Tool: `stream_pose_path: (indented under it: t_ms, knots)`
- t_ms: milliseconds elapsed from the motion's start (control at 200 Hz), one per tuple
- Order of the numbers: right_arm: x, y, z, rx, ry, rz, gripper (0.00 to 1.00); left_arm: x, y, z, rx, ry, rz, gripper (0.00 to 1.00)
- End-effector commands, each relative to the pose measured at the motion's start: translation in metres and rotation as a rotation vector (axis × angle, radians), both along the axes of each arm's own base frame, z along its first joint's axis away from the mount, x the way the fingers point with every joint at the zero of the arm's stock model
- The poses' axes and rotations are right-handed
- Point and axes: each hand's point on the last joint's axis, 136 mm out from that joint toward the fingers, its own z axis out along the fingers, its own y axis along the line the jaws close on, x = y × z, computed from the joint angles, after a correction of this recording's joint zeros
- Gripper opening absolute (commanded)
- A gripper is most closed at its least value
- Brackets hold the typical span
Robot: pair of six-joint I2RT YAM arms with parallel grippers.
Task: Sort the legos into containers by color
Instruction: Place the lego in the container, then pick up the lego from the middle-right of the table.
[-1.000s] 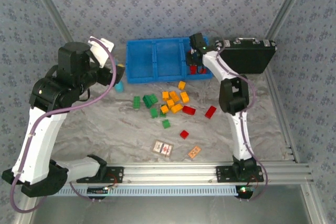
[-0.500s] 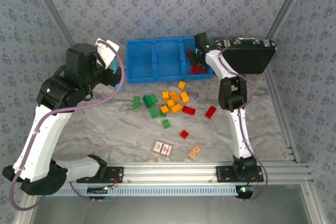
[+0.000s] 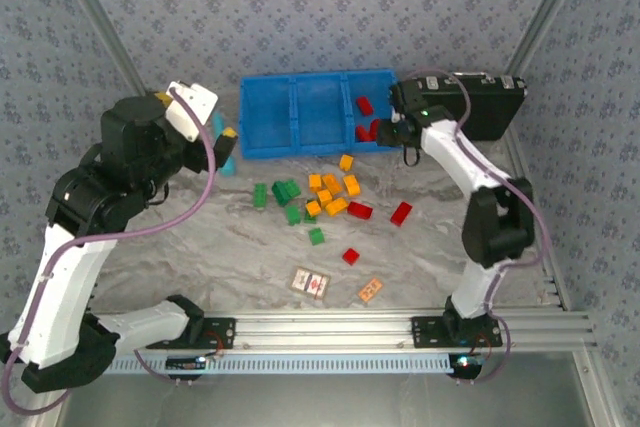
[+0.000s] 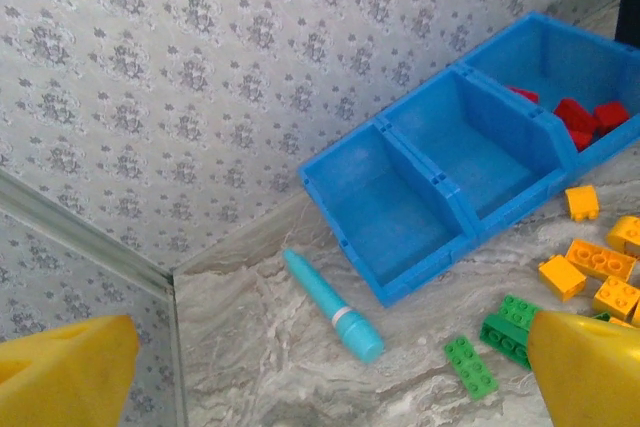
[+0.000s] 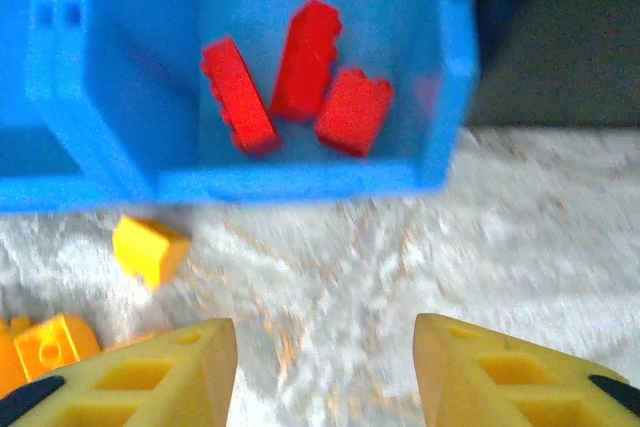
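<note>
The blue three-compartment tray (image 3: 318, 112) stands at the back. Several red bricks (image 3: 370, 127) lie in its right compartment (image 5: 300, 77); the other two compartments (image 4: 400, 207) hold nothing. Green (image 3: 283, 192), orange (image 3: 333, 192) and red bricks (image 3: 360, 210) lie loose on the table in front of it. My right gripper (image 3: 393, 133) (image 5: 325, 367) is open and holds nothing, just in front of the tray's right end above bare table. My left gripper (image 3: 200, 119) (image 4: 320, 387) hangs open and high, left of the tray, over the teal tube (image 4: 333, 305).
A black briefcase (image 3: 480, 107) sits right of the tray, close behind the right arm. The teal tube (image 3: 226, 162) lies by the tray's left end. Two printed cards (image 3: 311, 282) (image 3: 371, 291) lie near the front rail. One orange brick (image 5: 148, 250) sits just below the tray rim.
My right gripper has pulled back from over the tray's right compartment to its near right corner. The left arm has shifted slightly left.
</note>
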Motion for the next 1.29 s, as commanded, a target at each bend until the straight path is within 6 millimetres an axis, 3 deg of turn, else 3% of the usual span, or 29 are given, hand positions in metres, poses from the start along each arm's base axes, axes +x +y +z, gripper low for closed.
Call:
stream_pose_path:
  t_ms: [0, 160, 285, 435, 630, 1080, 1200, 1290]
  knots:
    - [-0.043, -0.024, -0.022, 0.009, 0.058, -0.112, 0.51, -0.01, -0.003, 0.009, -0.057, -0.024, -0.036, 1.0]
    - [-0.109, -0.044, -0.058, 0.049, 0.14, -0.243, 0.52, -0.016, -0.002, 0.011, -0.073, -0.03, -0.047, 1.0]
    - [-0.136, -0.049, -0.074, 0.123, 0.141, -0.316, 0.55, -0.017, -0.003, 0.008, -0.079, -0.024, -0.055, 1.0]
    - [-0.151, -0.043, -0.097, 0.225, 0.183, -0.367, 0.62, -0.017, -0.004, 0.005, -0.08, -0.019, -0.058, 1.0]
    - [-0.15, -0.037, -0.114, 0.307, 0.18, -0.403, 0.67, -0.02, -0.001, 0.004, -0.078, -0.023, -0.05, 1.0]
    - [-0.121, -0.028, -0.137, 0.39, 0.206, -0.425, 0.69, -0.012, 0.0, -0.004, -0.036, -0.028, -0.03, 1.0]
    - [-0.12, -0.027, -0.148, 0.369, 0.238, -0.423, 0.66, -0.01, 0.001, -0.005, -0.023, -0.031, -0.024, 1.0]
    - [-0.118, -0.026, -0.154, 0.339, 0.257, -0.411, 0.58, -0.008, 0.001, -0.007, -0.011, -0.031, -0.016, 1.0]
